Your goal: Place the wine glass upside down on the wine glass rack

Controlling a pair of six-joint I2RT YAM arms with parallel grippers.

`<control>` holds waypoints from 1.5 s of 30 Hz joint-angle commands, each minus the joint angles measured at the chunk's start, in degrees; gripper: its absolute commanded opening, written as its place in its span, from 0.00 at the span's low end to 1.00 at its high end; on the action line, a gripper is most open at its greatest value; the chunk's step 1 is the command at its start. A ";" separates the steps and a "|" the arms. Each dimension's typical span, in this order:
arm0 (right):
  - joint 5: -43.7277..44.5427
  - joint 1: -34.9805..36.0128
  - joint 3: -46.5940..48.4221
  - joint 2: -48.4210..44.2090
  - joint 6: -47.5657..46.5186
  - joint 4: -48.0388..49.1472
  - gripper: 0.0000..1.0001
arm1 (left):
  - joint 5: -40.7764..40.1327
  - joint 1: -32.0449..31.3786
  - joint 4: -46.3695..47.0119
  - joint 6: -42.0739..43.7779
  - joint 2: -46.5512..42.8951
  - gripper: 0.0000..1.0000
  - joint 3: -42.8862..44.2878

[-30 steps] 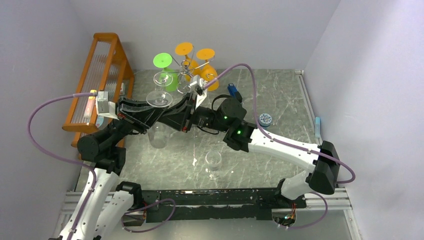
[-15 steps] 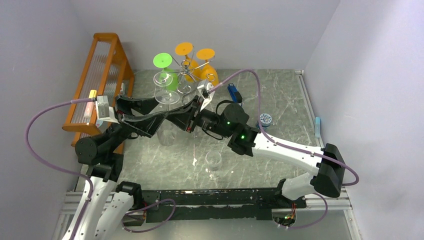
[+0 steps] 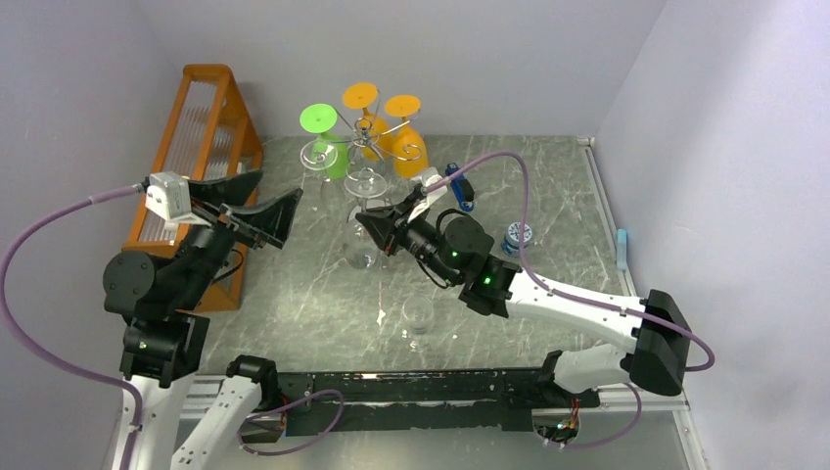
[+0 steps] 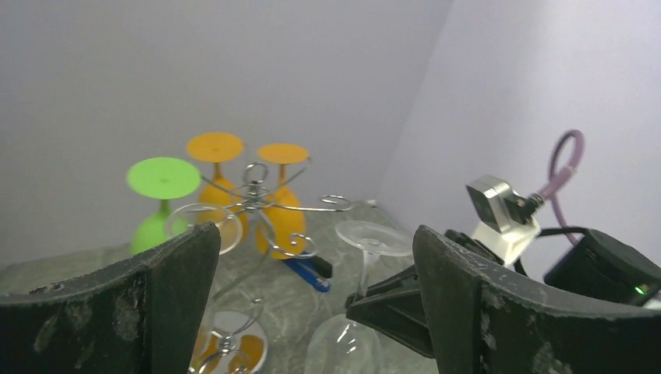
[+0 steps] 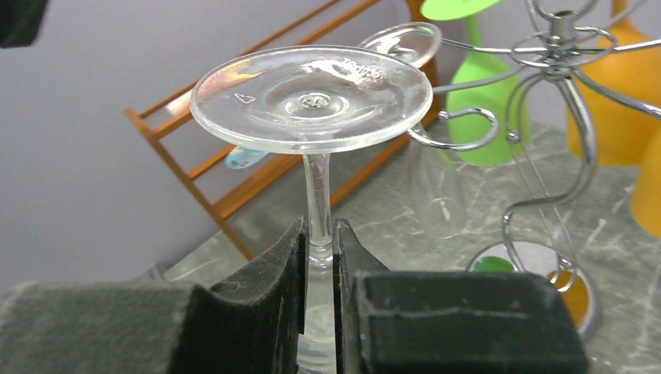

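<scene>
A clear wine glass [image 3: 361, 250] is held upside down, foot [image 5: 312, 97] on top, just in front of the wine glass rack [image 3: 369, 137]. My right gripper [image 5: 318, 241] is shut on its thin stem, below the foot. The chrome rack [image 5: 561, 117] carries a green glass [image 5: 475, 101], orange glasses [image 5: 616, 93] and a clear one [image 5: 436, 187], all inverted. Back at the left, my left gripper [image 3: 272, 196] stands wide open with nothing in it. Its wrist view looks between the fingers [image 4: 468, 304] at the held glass [image 4: 372, 236] and the rack [image 4: 261, 195].
An orange wooden A-frame shelf [image 3: 201, 147] stands along the left wall. Another clear glass [image 3: 418, 318] stands upright near the front. A blue stapler-like object [image 3: 458, 186] and a small blue-and-white round item [image 3: 517, 238] lie right of the rack.
My left gripper has opened, let go of the glass and drawn back to the left. The right gripper, still shut on the stem, has carried the glass to the right.
</scene>
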 commanded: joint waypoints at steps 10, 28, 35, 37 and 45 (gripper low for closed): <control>16.40 -0.27 5.12 5.40 -0.20 -1.00 0.00 | -12.62 0.06 -14.94 3.84 3.39 0.94 3.92; 23.56 -2.73 11.91 11.32 6.63 -8.54 0.00 | -14.69 0.10 -16.54 3.28 4.37 0.94 3.42; 17.15 -5.35 14.80 13.16 6.14 -11.29 0.00 | -14.61 0.06 -16.95 3.26 4.64 0.93 3.67; 14.61 -5.89 15.92 13.90 5.21 -12.05 0.00 | -14.81 0.06 -16.98 3.20 4.62 0.93 3.56; 6.95 -6.96 17.87 16.07 0.61 -11.67 0.00 | -14.74 0.06 -16.80 3.00 4.66 0.93 3.36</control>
